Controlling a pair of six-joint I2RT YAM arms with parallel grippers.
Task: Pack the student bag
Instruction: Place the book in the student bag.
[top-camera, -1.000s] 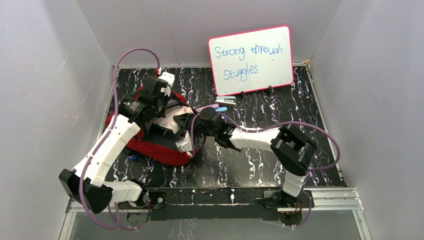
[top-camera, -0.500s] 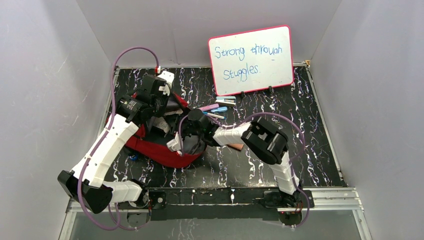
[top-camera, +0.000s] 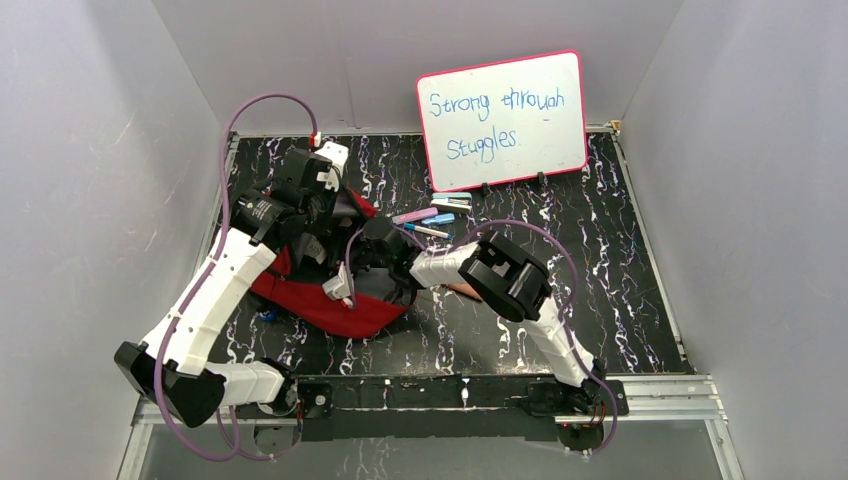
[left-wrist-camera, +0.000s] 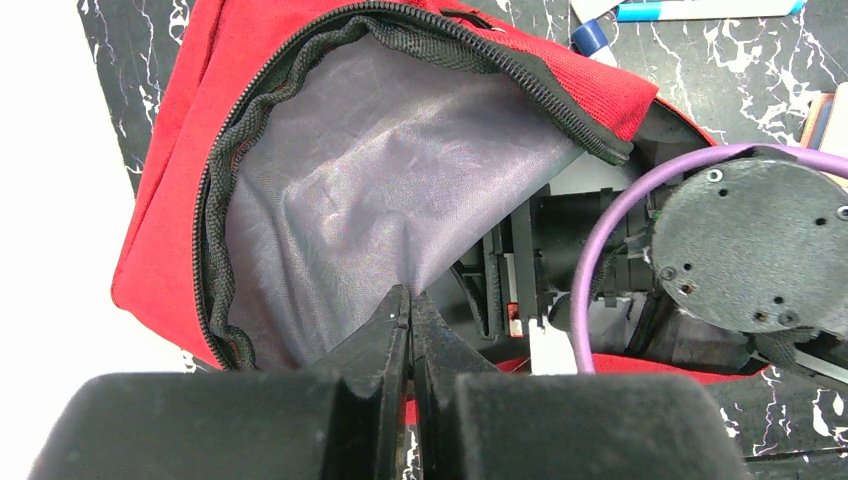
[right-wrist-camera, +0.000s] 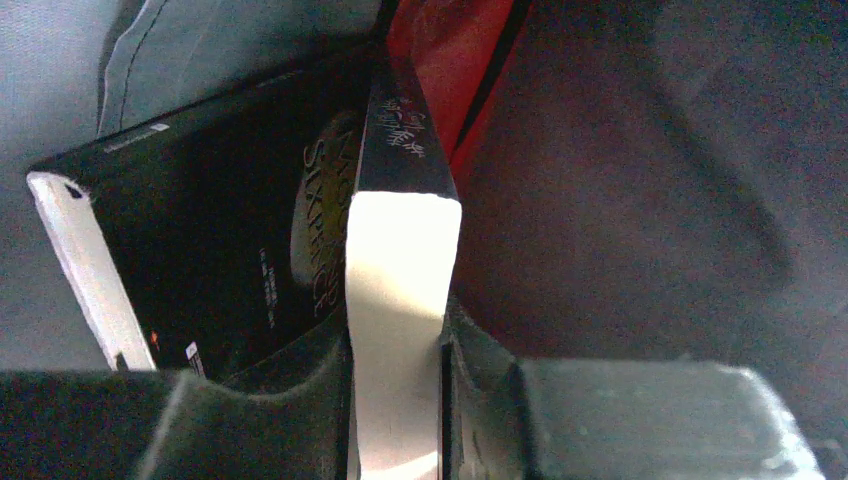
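The student bag (top-camera: 335, 308), red with a black zipper, lies at the table's left with its mouth held open. In the left wrist view its grey lining (left-wrist-camera: 380, 190) is stretched up. My left gripper (left-wrist-camera: 408, 298) is shut on the lining's edge at the opening. My right gripper (right-wrist-camera: 397, 345) reaches inside the bag (right-wrist-camera: 440, 50), shut on a book (right-wrist-camera: 400, 250) with a white page edge and a black spine. A black cover with gold lettering (right-wrist-camera: 220, 230) lies against the book's left side. From above, the right gripper's fingers are hidden in the bag.
A whiteboard (top-camera: 503, 120) with blue writing leans on the back wall. Several pens and markers (top-camera: 432, 213) lie in front of it, just right of the bag. A small tan item (top-camera: 466, 292) sits under the right forearm. Grey walls close both sides.
My right arm has swung left and pushed the book deeper into the bag. The left gripper rose slightly with the flap, then stayed put.
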